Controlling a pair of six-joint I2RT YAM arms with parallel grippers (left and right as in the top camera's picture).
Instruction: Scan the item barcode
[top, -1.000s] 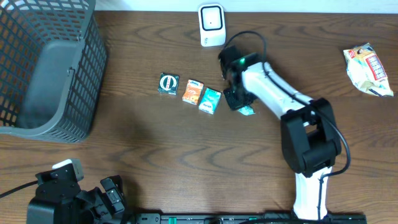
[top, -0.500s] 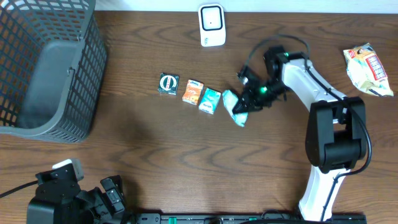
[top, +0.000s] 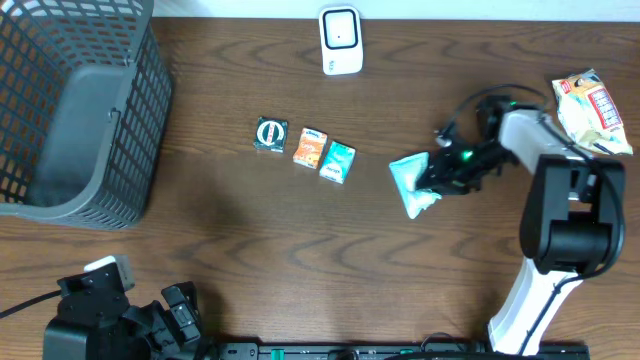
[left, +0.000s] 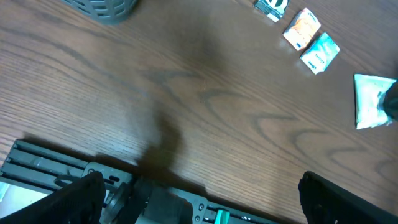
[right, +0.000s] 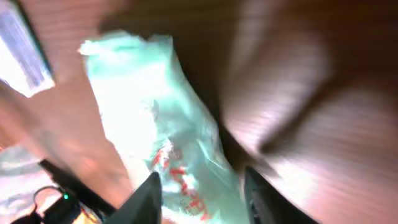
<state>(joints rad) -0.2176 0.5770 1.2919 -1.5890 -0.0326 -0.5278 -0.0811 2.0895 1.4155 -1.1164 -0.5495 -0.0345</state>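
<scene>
Dark wood-grain bench (top: 250, 230). Grey mesh basket (top: 90, 100) far to left of R hand (top: 436, 180), white scanner (top: 341, 40) beyond it, to its left. Mint pouch (top: 408, 180) sits btwn R hand's fingers (right: 149, 199); pinched or loose, can't tell, pic blurred. L hand (left: 199, 183) spread wide, pouch well away from it

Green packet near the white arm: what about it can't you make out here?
- Barcode: in the overhead view the green packet is too small; the right wrist view is blurred.
- Grip: the right pincer overlaps it overhead; held or not, unclear.
- Left wrist view: its far end is cut off by the frame edge.
</scene>
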